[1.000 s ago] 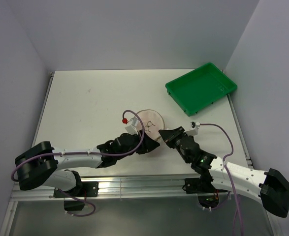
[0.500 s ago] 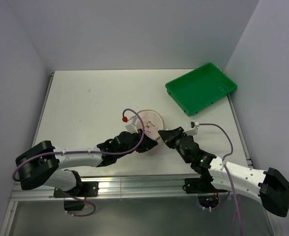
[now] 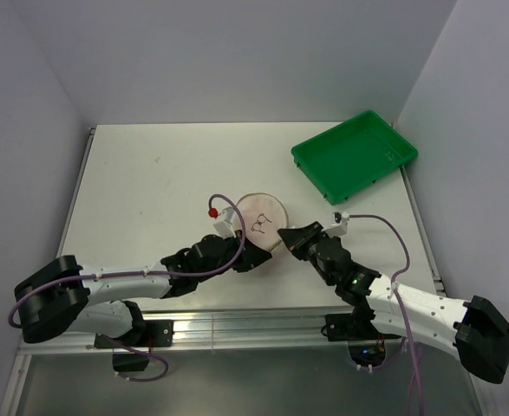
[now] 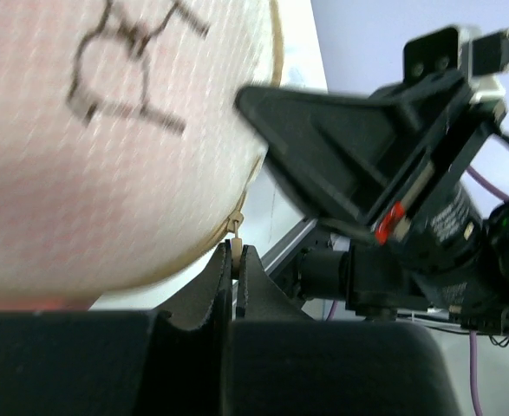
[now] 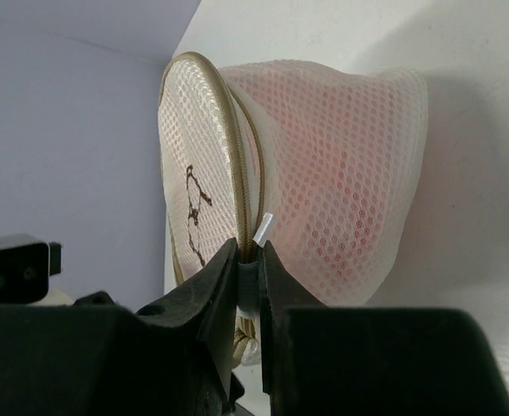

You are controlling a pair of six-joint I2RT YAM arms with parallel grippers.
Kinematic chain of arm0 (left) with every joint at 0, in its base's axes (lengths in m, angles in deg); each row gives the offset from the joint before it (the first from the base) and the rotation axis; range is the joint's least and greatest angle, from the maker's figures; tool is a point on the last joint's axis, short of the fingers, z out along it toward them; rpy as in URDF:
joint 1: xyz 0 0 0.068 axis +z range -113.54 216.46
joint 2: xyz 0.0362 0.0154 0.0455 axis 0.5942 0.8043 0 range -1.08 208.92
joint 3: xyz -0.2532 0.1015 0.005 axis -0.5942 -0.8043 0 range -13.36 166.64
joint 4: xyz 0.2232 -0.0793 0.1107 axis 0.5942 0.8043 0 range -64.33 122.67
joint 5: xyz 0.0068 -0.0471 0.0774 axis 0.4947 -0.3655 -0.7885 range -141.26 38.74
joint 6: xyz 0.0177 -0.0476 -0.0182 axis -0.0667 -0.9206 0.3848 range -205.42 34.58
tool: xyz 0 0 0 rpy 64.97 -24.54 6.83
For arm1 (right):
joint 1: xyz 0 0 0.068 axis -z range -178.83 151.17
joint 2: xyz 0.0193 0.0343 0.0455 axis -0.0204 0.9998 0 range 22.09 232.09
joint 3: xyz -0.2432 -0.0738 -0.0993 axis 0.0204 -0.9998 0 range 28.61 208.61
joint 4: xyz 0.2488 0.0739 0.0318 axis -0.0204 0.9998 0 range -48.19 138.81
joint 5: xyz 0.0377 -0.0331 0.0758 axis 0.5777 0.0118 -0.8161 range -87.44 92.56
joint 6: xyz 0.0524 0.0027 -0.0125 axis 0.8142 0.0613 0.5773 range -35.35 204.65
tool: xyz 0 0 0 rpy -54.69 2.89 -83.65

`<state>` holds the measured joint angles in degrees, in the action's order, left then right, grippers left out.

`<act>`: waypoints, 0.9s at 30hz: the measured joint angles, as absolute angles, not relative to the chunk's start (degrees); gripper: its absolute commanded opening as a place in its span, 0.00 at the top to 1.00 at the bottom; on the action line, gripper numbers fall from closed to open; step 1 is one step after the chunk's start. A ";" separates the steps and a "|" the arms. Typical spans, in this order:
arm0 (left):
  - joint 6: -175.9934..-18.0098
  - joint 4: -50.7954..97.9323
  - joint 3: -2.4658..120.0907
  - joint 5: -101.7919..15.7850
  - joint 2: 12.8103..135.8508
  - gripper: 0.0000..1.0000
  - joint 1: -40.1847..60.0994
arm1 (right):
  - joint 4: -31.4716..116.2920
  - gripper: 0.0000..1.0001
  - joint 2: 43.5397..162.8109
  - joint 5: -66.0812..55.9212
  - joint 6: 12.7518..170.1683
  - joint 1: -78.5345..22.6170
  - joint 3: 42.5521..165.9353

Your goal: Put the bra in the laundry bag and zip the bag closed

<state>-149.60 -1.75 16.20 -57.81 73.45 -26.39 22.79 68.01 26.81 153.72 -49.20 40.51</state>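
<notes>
Currently the laundry bag (image 3: 263, 218) sits mid-table, with the bra (image 5: 349, 165) showing pink through its mesh. Left gripper (image 4: 234, 253) is pressed together on the zip tab (image 4: 237, 229) at the near rim. Right gripper (image 5: 249, 264) pinches the rim just beside. Table (image 3: 150, 182) runs widest to the left and far side; green tray (image 3: 354, 154) is well apart, at the far-right corner.

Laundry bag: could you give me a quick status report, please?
Left gripper shut on zip pull; right gripper shut on laundry bag rim. Bra inside, pink through mesh. Green tray stands apart, no obstruction.
</notes>
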 measured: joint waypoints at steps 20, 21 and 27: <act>-141.43 18.56 12.60 -61.44 53.03 1.00 -22.92 | 24.62 1.00 76.35 1.13 141.57 -30.38 48.82; -140.64 19.45 12.71 -61.53 52.22 1.00 -22.15 | 25.89 1.00 77.60 -1.12 140.04 -29.16 50.46; -138.63 20.66 12.71 -60.98 52.11 1.00 -20.34 | 29.54 0.13 80.14 -5.12 134.38 -28.20 55.88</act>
